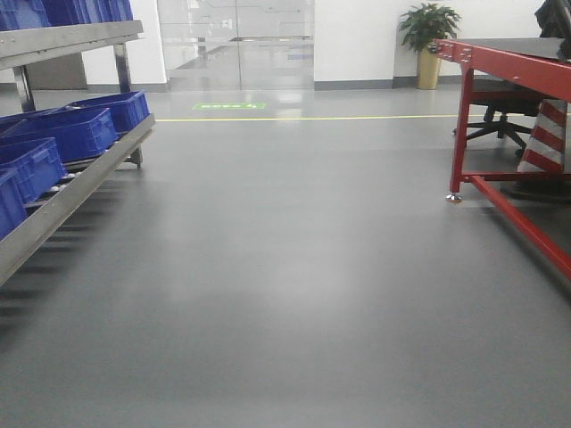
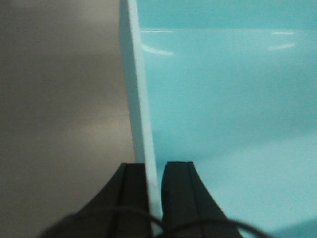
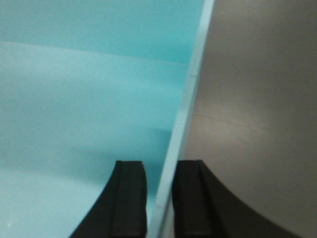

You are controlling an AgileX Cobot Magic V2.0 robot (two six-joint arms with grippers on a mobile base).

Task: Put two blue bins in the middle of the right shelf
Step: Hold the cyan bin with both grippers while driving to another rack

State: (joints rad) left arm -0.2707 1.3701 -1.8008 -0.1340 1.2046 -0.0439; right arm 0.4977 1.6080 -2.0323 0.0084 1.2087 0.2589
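Front view: neither gripper shows here, nor does the carried bin. Ahead to the left, a rack (image 1: pixel 85 178) holds stored bins (image 1: pixel 71 134). A red table (image 1: pixel 508 62) stands ahead to the right, with bare floor (image 1: pixel 285 285) between them.

Left wrist view: the left gripper (image 2: pixel 154 166) is clamped on a wall (image 2: pixel 141 99) of the bin (image 2: pixel 223 99), one finger on each face. The wall runs straight ahead from between the fingers. The bin's inside lies to the gripper's right and the floor to its left. The plastic looks pale cyan here, probably the camera washing out the blue.

Right wrist view: the right gripper (image 3: pixel 161 166) pinches another wall (image 3: pixel 190 84) the same way, with the bin's (image 3: pixel 89 99) inside on its left and the floor on its right. So the bin hangs between the two grippers, clear of the floor.

Handling: the part of the bin in view is empty, so it should be light. The moulded plastic should be stiff enough to carry by its walls. The faces are glossy and thin, so a pinch could slip or let the bin swing. It is best held deep over the rim, near the middle of each wall, with both sides level.
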